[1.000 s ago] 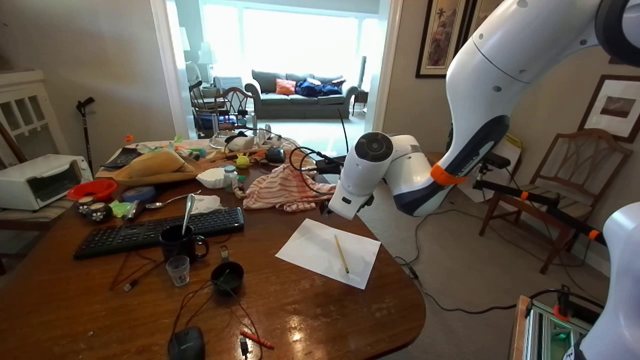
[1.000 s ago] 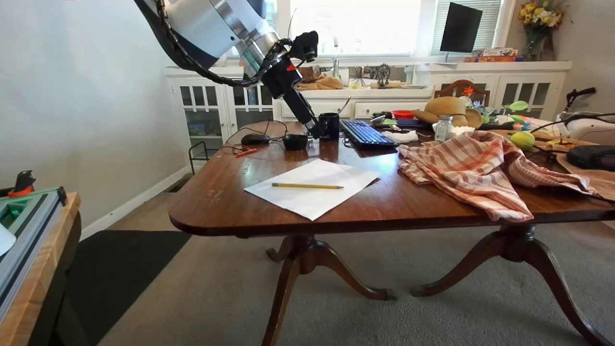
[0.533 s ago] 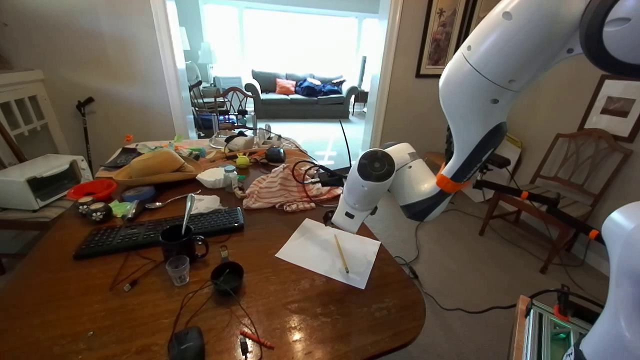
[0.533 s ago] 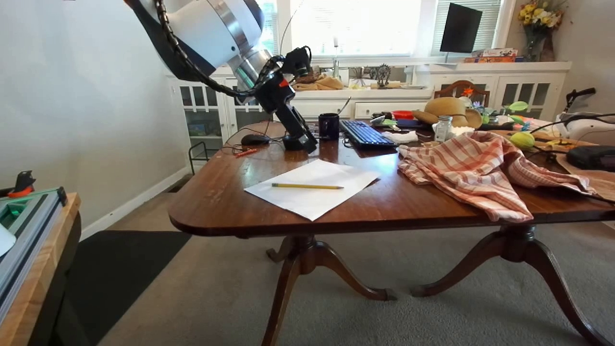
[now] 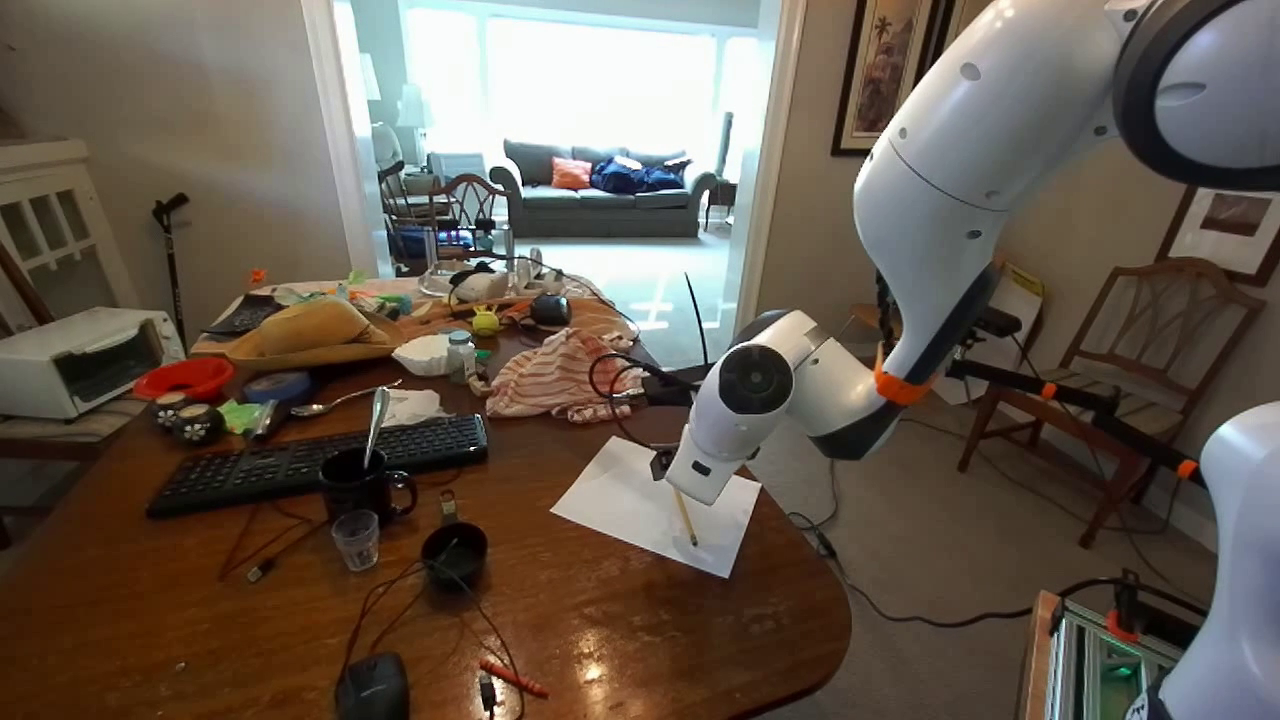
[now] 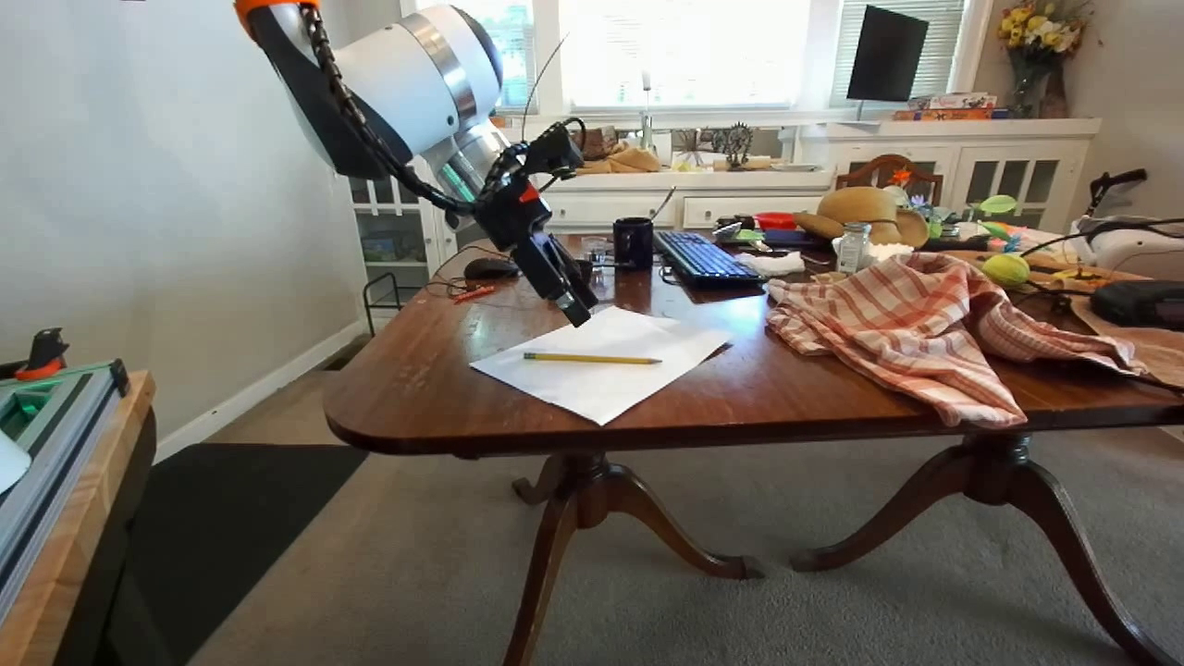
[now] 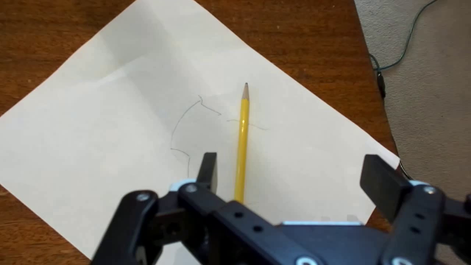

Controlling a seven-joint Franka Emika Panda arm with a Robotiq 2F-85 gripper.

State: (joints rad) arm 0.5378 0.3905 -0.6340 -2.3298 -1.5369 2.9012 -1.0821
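Observation:
In the wrist view my gripper (image 7: pixel 289 165) is open, its black fingers wide apart with nothing held. A yellow pencil (image 7: pixel 242 147) lies below on a white sheet of paper (image 7: pixel 92 147), nearer the left finger than the right; its lower end is hidden by the gripper. Thin pencil lines mark the sheet. In an exterior view the gripper (image 6: pixel 578 313) hangs tilted above the far edge of the paper (image 6: pixel 601 398), apart from the pencil (image 6: pixel 592 358). Elsewhere the robot's wrist covers the gripper and part of the pencil (image 5: pixel 686 520).
On the wooden table (image 5: pixel 600 620) stand a black mug (image 5: pixel 355 490) with a spoon, a clear cup (image 5: pixel 357 541) and a small black cup (image 5: pixel 455 557). A keyboard (image 5: pixel 250 470), mouse (image 5: pixel 375 690) and striped cloth (image 6: pixel 906 314) lie around. The table's edge runs close beside the paper.
The arm has come down and moved over toward the paper, from higher up in an exterior view. The jaws have stayed open; pencil and paper have not moved.

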